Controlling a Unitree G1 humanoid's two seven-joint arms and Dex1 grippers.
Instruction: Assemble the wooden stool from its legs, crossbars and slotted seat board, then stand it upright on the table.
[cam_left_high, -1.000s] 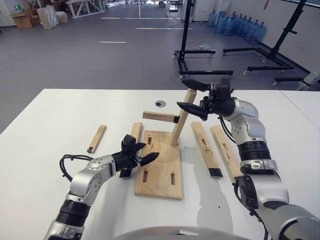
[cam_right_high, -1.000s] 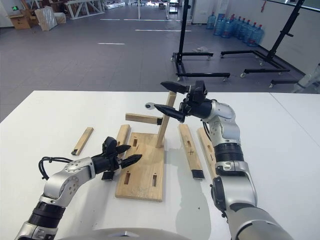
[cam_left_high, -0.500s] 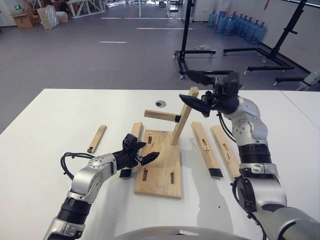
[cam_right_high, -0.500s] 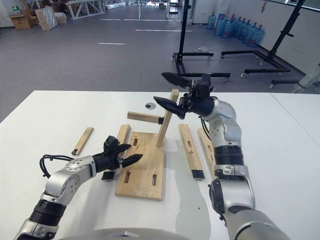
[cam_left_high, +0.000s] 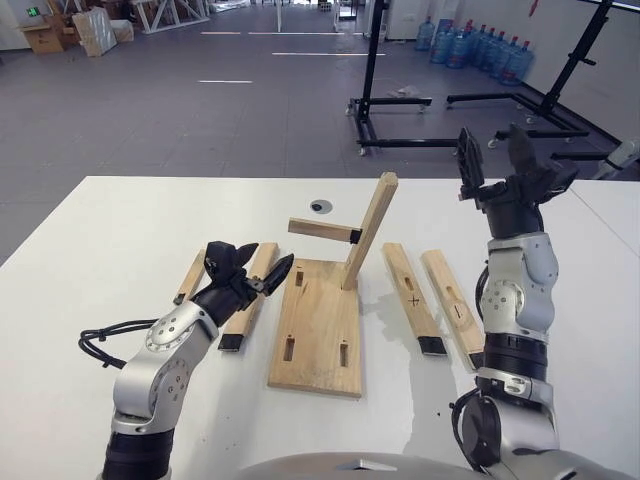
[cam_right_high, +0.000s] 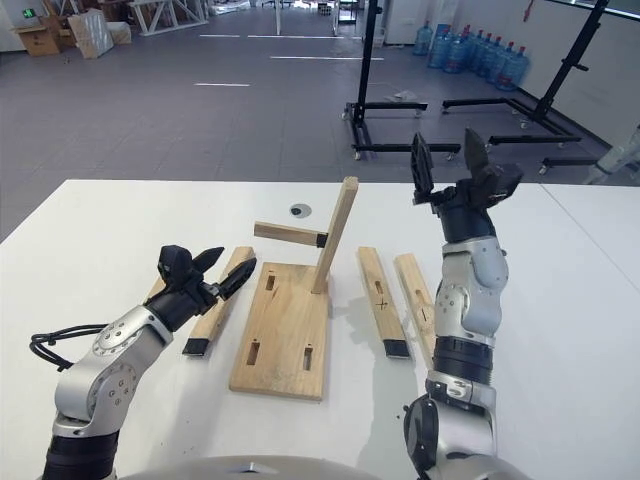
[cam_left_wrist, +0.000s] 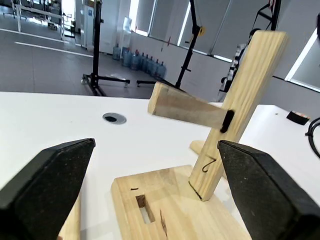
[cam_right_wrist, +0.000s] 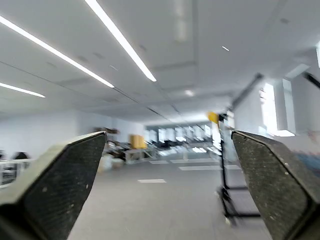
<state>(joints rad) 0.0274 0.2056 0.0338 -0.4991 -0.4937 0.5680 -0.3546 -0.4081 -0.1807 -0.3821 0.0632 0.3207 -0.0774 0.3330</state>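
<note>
The slotted seat board lies flat on the white table. One leg stands tilted in a far slot, with a crossbar sticking out from it to the left. Two more legs lie to the right of the board, and another leg lies along its left side. My left gripper hovers open over that left leg, facing the standing leg and the board. My right gripper is raised high, open and pointing upward, well right of the standing leg.
A short crossbar lies at the far left, partly behind my left gripper. A round hole sits in the table near its far edge. A black cable loops beside my left arm. Black metal frames stand on the floor beyond.
My right gripper has left the top of the standing leg and swung up and to the right. My left gripper has drawn back from the board's left edge to over the lying leg.
</note>
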